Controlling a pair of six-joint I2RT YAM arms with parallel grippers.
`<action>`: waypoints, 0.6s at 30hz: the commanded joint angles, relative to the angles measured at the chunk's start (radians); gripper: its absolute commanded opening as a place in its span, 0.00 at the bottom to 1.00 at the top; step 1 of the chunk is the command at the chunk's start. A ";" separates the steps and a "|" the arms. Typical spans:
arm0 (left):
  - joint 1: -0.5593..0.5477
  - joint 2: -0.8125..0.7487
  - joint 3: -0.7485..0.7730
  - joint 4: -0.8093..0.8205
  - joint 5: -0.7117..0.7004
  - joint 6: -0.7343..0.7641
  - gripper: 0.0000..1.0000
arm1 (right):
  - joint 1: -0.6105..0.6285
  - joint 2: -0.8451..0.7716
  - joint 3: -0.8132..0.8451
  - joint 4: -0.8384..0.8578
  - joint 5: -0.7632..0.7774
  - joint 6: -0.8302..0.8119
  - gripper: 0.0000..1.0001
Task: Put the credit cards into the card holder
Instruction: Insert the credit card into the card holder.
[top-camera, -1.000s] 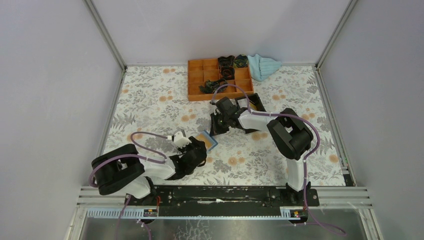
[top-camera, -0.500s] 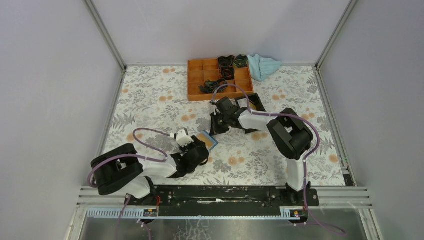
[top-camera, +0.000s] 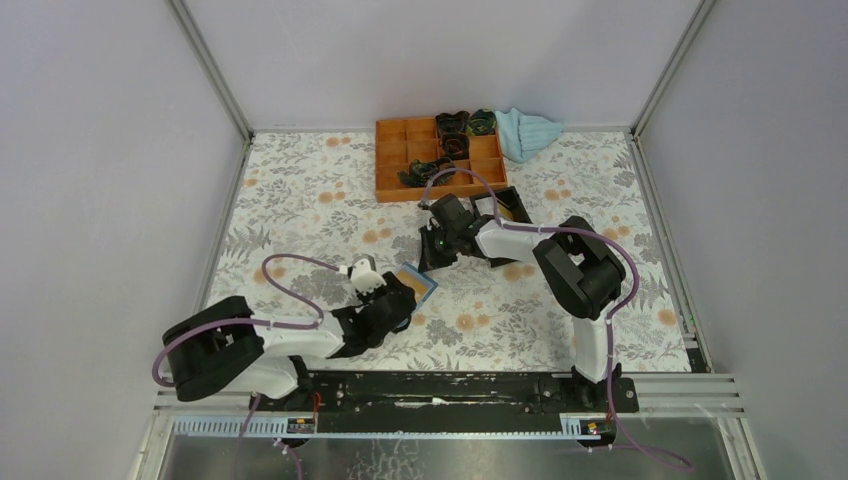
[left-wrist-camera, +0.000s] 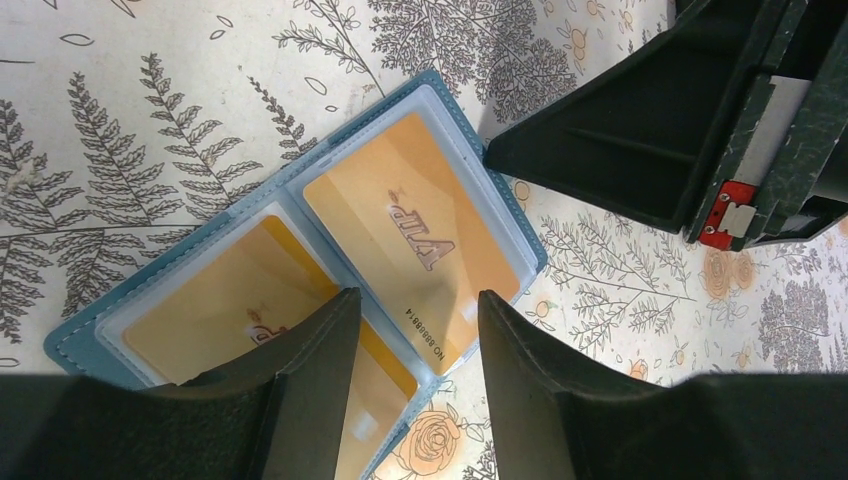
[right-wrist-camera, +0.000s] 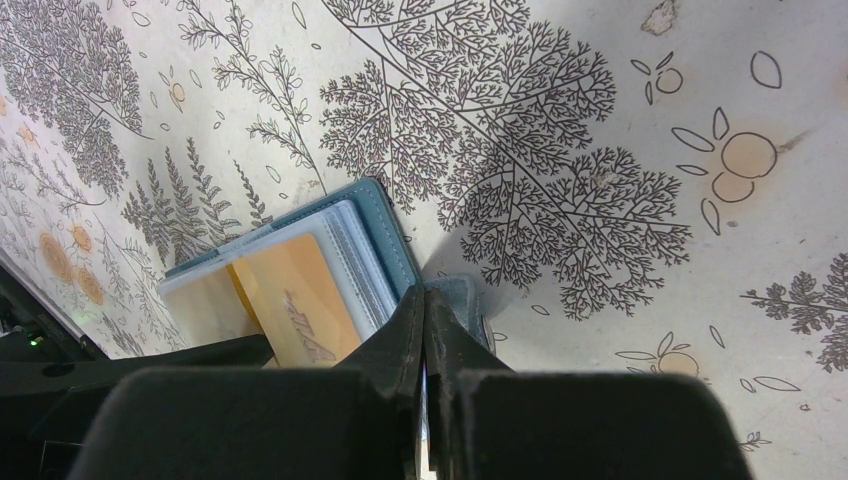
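Top external view, from the left: the left arm lies low over the floral table cover (top-camera: 300, 190), reaching toward the middle. The left gripper (left-wrist-camera: 417, 300) hangs just above the near end of the card holder (left-wrist-camera: 288, 200). The left wrist camera shows its two fingers standing apart and gripping nothing (the gap between them only frames the holder below).

The card holder lies opened flat on the cover between the two arms' tools, its teal border around clear sleeves. Two tan-orange credit cards (left-wrist-camera: 415, 230) sit in those sleeves, one in each half, and the right-hand one bears the letters VIP. A further strip of orange shows at the near edge between the fingers. Whether it is a separate card cannot be told.

To the right, the right gripper (right-wrist-camera: 428, 295) comes down at the holder's far edge. Its fingers are pressed together, their tips right beside a small grey-blue clasp tab (right-wrist-camera: 467, 300). Whether they pinch the tab or only rest by it is unclear.

Behind the right gripper lies a black box (top-camera: 505, 205). Farther back, against the wall, is an orange compartment tray (top-camera: 392, 152) with dark items (top-camera: 455, 125) in some of its cells. A light blue cloth (top-camera: 527, 132) is bunched just beside its right end.
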 joint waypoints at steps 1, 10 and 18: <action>-0.009 -0.033 -0.020 -0.083 -0.001 0.026 0.54 | 0.016 0.046 0.006 -0.062 0.031 -0.028 0.00; -0.010 -0.104 -0.059 -0.143 -0.025 0.012 0.36 | 0.014 0.047 0.009 -0.062 0.028 -0.029 0.00; -0.009 -0.051 -0.037 -0.127 -0.032 0.031 0.19 | 0.014 0.047 0.008 -0.057 0.025 -0.027 0.00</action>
